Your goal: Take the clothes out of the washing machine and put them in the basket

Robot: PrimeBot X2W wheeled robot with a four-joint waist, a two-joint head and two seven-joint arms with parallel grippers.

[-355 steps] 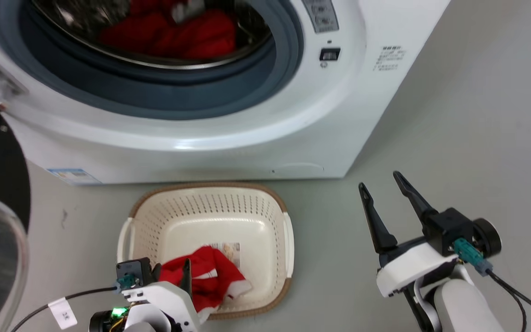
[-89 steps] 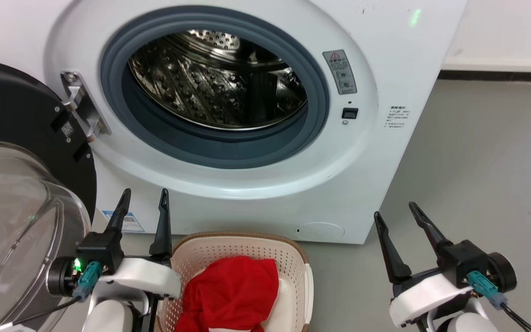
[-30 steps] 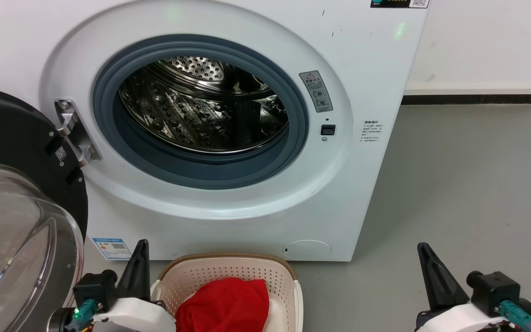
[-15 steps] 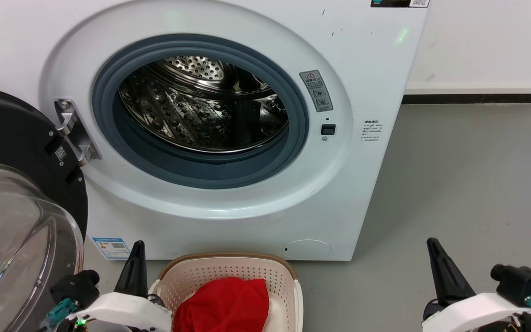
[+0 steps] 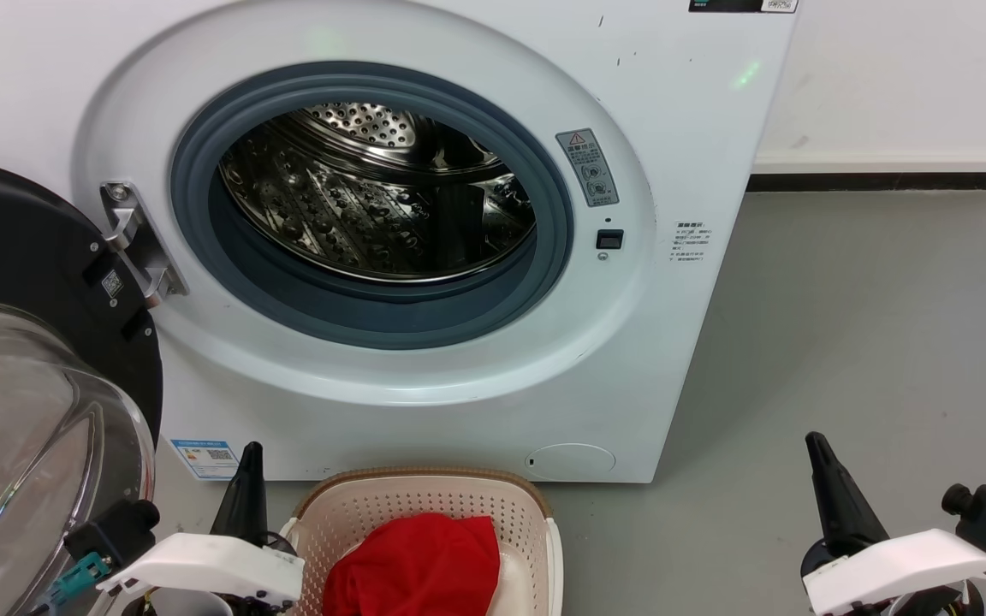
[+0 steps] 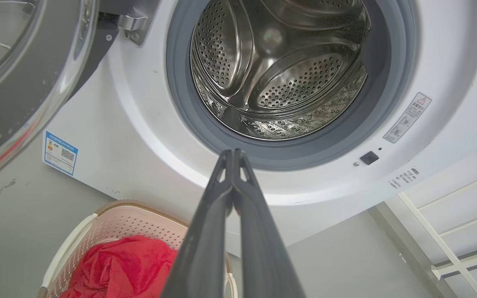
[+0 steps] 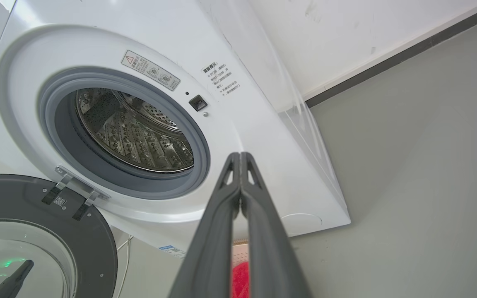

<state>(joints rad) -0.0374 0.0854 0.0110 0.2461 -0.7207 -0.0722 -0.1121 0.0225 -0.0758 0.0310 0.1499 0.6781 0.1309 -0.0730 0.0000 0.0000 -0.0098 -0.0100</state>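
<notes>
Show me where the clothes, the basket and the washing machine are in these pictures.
clothes (image 5: 412, 566): head view, middle of the red heap.
basket (image 5: 424, 500): head view, perforated back wall.
washing machine (image 5: 390, 378): head view, white front below the porthole.

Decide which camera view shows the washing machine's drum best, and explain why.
The left wrist view: it looks almost straight into the drum, showing its holed wall, ribs and back. The head view looks down into the drum, showing little of its back. The right wrist view shows it smaller and at a slant.
</notes>
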